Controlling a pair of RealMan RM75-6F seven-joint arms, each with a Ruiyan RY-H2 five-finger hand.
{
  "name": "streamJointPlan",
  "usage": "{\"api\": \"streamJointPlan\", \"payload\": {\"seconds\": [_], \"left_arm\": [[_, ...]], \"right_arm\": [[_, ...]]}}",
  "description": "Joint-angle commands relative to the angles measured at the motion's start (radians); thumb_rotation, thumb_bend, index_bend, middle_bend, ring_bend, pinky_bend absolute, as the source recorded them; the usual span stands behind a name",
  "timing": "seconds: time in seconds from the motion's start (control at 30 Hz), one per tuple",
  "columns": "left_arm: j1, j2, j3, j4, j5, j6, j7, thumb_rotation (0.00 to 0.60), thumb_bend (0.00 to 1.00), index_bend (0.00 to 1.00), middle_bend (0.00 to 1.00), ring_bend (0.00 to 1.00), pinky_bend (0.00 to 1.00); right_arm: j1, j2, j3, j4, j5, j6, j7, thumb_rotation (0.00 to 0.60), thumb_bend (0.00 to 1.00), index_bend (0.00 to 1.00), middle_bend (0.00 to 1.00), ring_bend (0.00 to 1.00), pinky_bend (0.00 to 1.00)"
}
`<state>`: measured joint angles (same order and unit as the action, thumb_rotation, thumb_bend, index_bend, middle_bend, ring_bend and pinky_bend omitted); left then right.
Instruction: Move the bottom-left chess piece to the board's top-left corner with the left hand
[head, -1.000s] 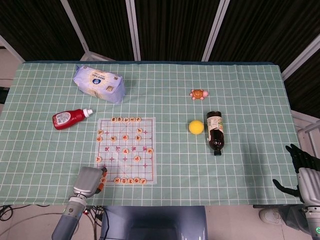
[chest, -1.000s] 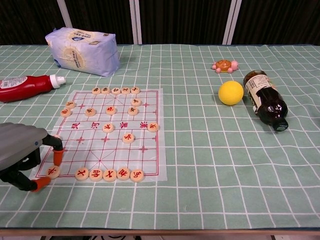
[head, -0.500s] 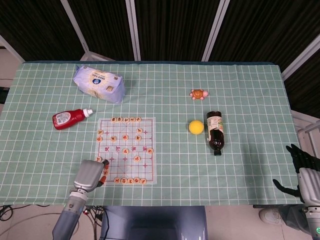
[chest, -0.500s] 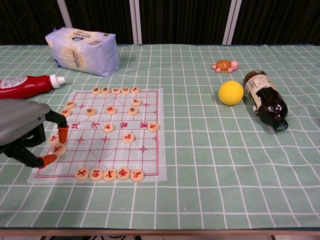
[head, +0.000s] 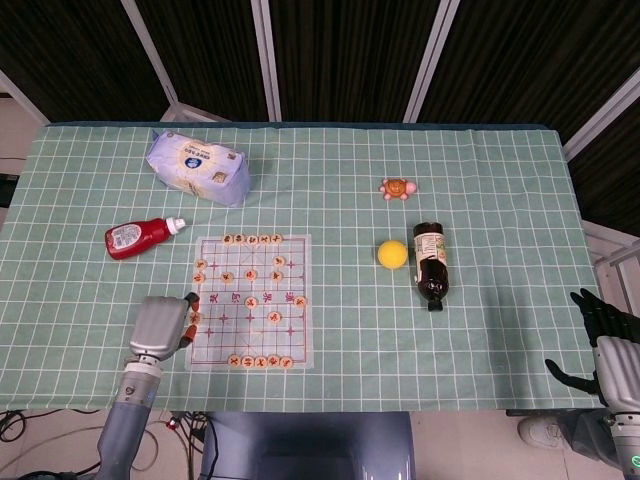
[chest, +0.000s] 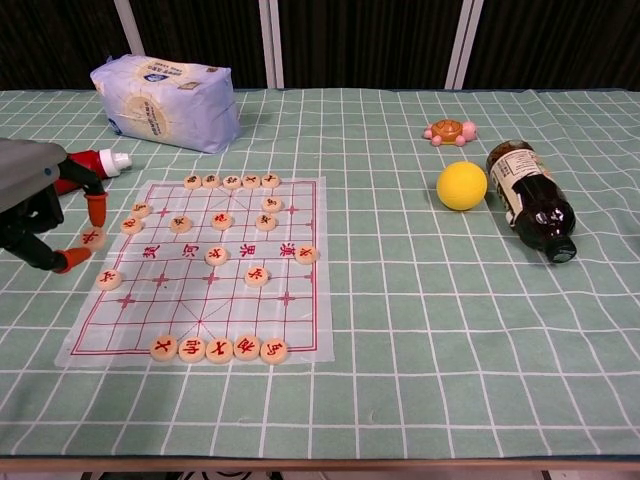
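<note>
Left hand (chest: 35, 205) pinching the chess piece (chest: 92, 237) — above the board's (chest: 300, 300) left edge, mid-length.

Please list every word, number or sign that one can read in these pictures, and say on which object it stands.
Board: red characters in its middle band, too blurred to quote.
Chess pieces: a red character each, too small to read.
Tissue pack: blue print, unreadable.
Red bottle: label unreadable.
Brown bottle: label text too small.
</note>
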<state>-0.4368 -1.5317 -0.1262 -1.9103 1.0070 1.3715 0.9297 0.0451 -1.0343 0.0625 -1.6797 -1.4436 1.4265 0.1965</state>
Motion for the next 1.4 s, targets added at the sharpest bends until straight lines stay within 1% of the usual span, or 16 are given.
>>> {"api": "streamJointPlan", "payload": {"seconds": [0.03, 0.2, 0.5, 0.8, 1.17, 1.4], "left_arm": [[-0.019, 0.005, -0.025, 0.025, -0.019, -0.013, -0.016, 0.6, 0.28, 0.48, 1.0, 1.0, 1.0], [-0.06, -0.006, -0.067, 0.079, -0.047, -0.051, -0.041, 0.6, 0.28, 0.48, 1.0, 1.0, 1.0], [-0.136, -0.047, -0.121, 0.181, -0.117, -0.101, -0.039, 0.6, 0.28, 0.48, 1.0, 1.0, 1.0], [-0.199, -0.089, -0.161, 0.283, -0.191, -0.128, -0.029, 0.6, 0.28, 0.48, 1.0, 1.0, 1.0], [-0.256, -0.121, -0.182, 0.385, -0.241, -0.151, -0.029, 0.6, 0.28, 0.49, 1.0, 1.0, 1.0], [-0.281, -0.136, -0.185, 0.444, -0.269, -0.161, -0.034, 0.6, 0.28, 0.49, 1.0, 1.0, 1.0]], "right_arm": [[0.0, -0.001, 0.0, 0.001, -0.001, 0.001, -0.001, 0.6, 0.25, 0.0, 0.0, 0.0, 0.0], [0.0, -0.001, 0.0, 0.002, 0.0, 0.001, -0.003, 0.6, 0.25, 0.0, 0.0, 0.0, 0.0], [0.0, -0.001, 0.0, 0.005, -0.003, 0.002, 0.002, 0.6, 0.25, 0.0, 0.0, 0.0, 0.0], [0.001, 0.0, 0.002, 0.005, 0.004, -0.004, 0.006, 0.6, 0.25, 0.0, 0.0, 0.0, 0.0], [0.001, 0.004, 0.001, 0.002, 0.004, -0.006, 0.017, 0.6, 0.25, 0.0, 0.0, 0.0, 0.0], [0.001, 0.005, 0.001, 0.001, 0.008, -0.009, 0.02, 0.6, 0.25, 0.0, 0.0, 0.0, 0.0]]}}
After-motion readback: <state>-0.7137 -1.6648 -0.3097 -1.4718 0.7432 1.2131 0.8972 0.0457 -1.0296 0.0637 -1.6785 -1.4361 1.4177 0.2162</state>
